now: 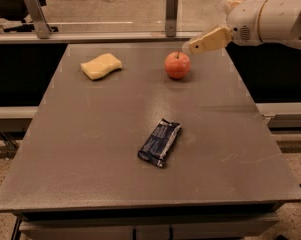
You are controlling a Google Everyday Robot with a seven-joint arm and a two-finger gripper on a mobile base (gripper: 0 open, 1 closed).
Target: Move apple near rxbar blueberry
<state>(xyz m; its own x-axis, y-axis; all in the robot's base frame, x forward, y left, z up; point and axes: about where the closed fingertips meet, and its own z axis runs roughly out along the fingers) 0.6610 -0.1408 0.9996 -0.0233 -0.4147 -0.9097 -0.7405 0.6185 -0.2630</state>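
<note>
Obs., standing at the front edge of the table [80, 154].

- Nearest me: rxbar blueberry [160, 142], flat on the grey top, well apart from the gripper [190, 46], on the front side of it and a little to its left as I look.
- Between the bar and the apple [177, 65]: bare table surface.
- Apple sits upright toward the back of the table, just beside the gripper's tip, below it and slightly to its left from my side. Stem points up, close under the tip. Contact between the two: cannot tell.
- Pale yellow sponge [101, 66] lies about level with the apple, well off to the gripper's left as I look, out of the line from apple to bar.
- Gripper hangs over the back right part of the table, reaching in from the white arm [275, 19] at the right. Open or closed: open.
- Behind the gripper: a metal post [172, 6] on the rail along the back edge.

Bar orientation: long axis diagonal, near end toward my left, far end angled back and right, toward the gripper's side. Wrapper crinkled, pale print facing up.
</note>
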